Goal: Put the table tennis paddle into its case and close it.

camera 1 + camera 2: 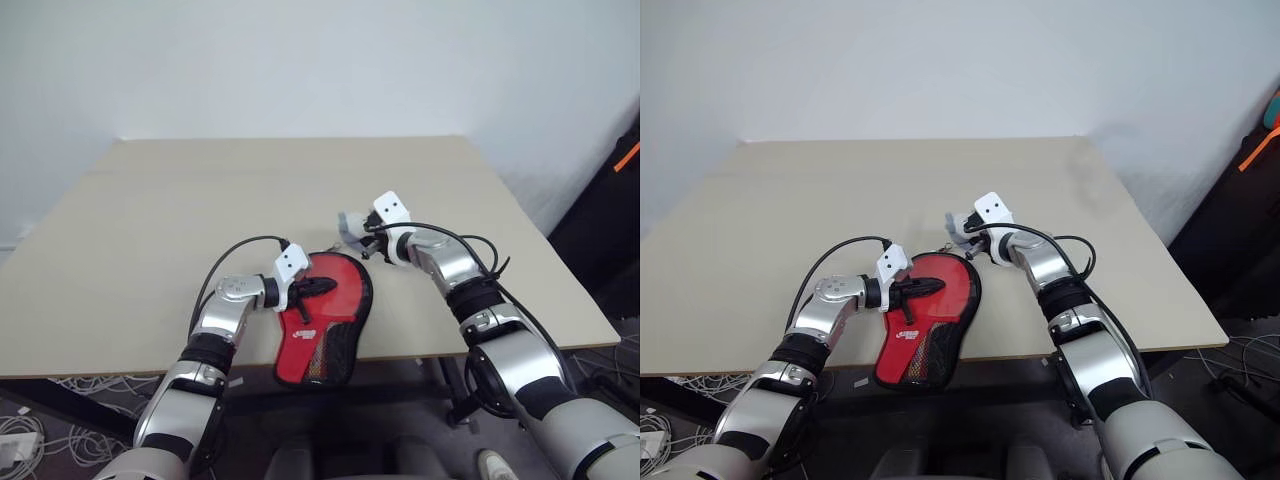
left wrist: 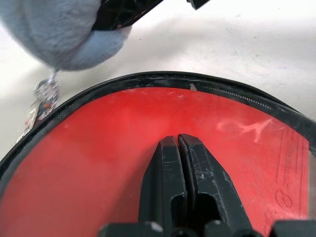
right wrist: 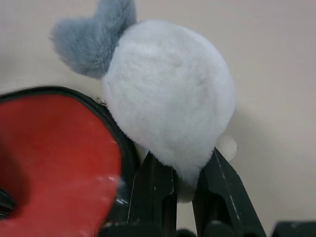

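Left wrist view: my left end effector (image 2: 177, 143) presses together on the case (image 2: 98, 163), steadying it; right end effector (image 3: 190, 177) clamps the fluffy charm (image 3: 168, 103) to draw the zip.

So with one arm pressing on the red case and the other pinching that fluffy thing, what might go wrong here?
Two risks, as I judge it. The case hangs its narrow end over the table edge, so a pull could drag it off, though the left gripper, jaws shut, rests on it. The right gripper pinches the fluffy charm at the case's rim; the fur may slip out, or tugging it might strain whatever joins it to the case.
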